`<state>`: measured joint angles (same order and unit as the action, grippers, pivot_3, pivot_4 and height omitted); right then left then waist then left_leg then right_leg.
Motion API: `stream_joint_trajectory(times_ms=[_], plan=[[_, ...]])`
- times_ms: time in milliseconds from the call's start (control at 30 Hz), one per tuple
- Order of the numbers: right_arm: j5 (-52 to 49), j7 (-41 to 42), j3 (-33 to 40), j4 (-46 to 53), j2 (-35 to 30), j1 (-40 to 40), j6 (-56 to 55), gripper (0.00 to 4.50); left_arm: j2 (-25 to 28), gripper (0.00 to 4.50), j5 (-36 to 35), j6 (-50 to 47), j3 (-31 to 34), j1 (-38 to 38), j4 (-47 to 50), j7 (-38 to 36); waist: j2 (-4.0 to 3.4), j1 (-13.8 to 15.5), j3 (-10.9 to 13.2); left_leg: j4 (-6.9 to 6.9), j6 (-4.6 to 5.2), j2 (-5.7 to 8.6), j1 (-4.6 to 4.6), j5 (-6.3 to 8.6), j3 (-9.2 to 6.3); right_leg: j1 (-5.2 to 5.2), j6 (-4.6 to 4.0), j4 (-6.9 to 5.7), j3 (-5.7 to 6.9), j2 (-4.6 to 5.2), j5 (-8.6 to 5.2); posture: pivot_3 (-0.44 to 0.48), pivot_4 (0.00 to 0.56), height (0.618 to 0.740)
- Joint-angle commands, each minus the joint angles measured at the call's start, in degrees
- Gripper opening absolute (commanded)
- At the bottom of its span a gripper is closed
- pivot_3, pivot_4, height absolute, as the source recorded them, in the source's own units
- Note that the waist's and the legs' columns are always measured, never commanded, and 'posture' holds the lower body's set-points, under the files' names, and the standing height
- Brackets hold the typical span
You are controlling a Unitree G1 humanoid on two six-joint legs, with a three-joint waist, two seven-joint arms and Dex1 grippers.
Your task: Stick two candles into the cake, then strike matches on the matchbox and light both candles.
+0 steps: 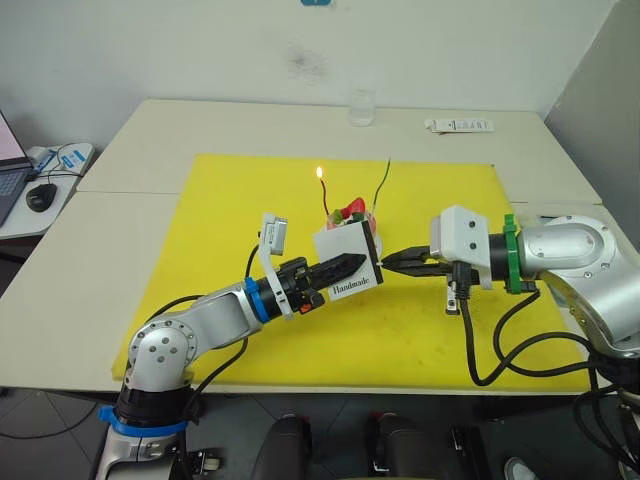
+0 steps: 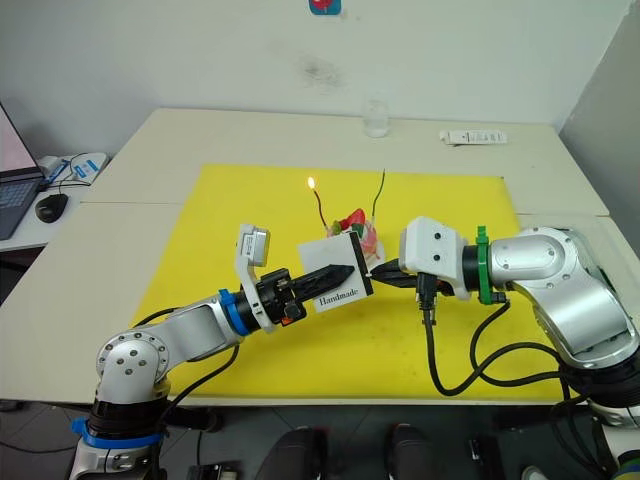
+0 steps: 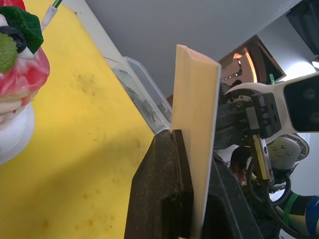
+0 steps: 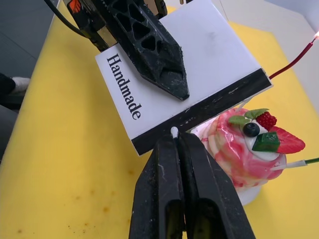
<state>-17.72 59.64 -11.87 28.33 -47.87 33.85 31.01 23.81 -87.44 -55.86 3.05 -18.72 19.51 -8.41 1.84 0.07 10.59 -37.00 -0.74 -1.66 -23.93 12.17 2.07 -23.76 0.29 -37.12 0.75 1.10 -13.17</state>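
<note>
Closest to the camera, over the yellow mat (image 1: 300,350): left gripper (image 1: 345,266) clamped on the matchbox (image 1: 350,258), holding it up off the counter (image 1: 120,200) with the black strip side turned toward the other arm. Looks like light cardboard, so probably crushes easy if squeezed harder; best kept pinched across the flat white faces like now, leaving the strip (image 4: 209,107) free. Could twist in the grip when something pushes on it, just a guess.

Right beside it, right gripper (image 1: 392,262) shut tight on a match (image 4: 174,132), only the pale tip poking out past the black fingers (image 4: 164,164). Tip sits right at the edge of the black strip, touching or as good as touching, can't tell for sure. Skinny little stick, likely snaps if pressed too hard, so better gripped close to the head like this and dragged along the strip rather than jabbed.

Just behind the box: the cake (image 4: 239,144) on its white plate (image 4: 254,191), near both grippers, partly hidden by the box from the head views. Looks soft and easy to smear, worth keeping clear of.

Further back, two candles standing in it: red candle (image 1: 323,195) with a small flame on top, green candle (image 1: 383,180) not lit yet. Both thin and bendy-looking, easy to knock over.
</note>
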Motion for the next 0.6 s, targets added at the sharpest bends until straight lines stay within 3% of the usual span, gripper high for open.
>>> stream_joint_trajectory(times_ms=[33, 333, 467, 600], plan=[[2.66, -1.17, -0.88, -0.55, 1.01, 3.34, -0.97, 0.04, -0.51, 0.0, -0.68, 0.17, -0.23, -0.08, 1.48, -1.0, 0.0, -0.03, 0.0, 0.0, 0.0, 0.0, 0.0, 0.0, 0.0, -0.01, 0.0, -0.01, 0.0, 0.0, 0.0, 0.0, 0.15, 0.74], [4.46, 0.93, -5.4, 0.81, 2.28, 3.32, 0.07, 0.04, -3.62, 0.0, -9.39, 1.84, 1.62, -1.89, -0.13, 3.5, 0.0, 0.0, 0.0, 0.0, 0.0, 0.0, -0.02, 0.0, 0.0, 0.0, 0.0, 0.02, -0.01, 0.03, 0.0, 0.0, 0.15, 0.74], [5.66, 11.91, -8.74, 4.64, -9.06, -2.08, -1.17, 0.04, -4.64, 0.0, -14.43, 3.93, 3.29, -4.44, -1.25, 6.45, 0.11, 0.95, 0.0, -0.01, 0.0, 0.0, -0.02, 0.0, -0.1, 0.06, 0.0, 0.07, 0.12, 0.06, -0.01, 0.0, 0.15, 0.74], [0.47, 12.14, -1.18, 3.1, -11.33, 1.02, 3.71, 0.04, -2.84, 0.0, -14.29, 3.71, 3.37, -4.2, -1.57, 6.29, 0.01, 0.41, 0.01, -0.02, 0.0, 0.04, 0.09, 0.0, 0.11, 0.07, -0.01, 0.04, -0.07, 0.06, 0.0, 0.0, 0.15, 0.74]])
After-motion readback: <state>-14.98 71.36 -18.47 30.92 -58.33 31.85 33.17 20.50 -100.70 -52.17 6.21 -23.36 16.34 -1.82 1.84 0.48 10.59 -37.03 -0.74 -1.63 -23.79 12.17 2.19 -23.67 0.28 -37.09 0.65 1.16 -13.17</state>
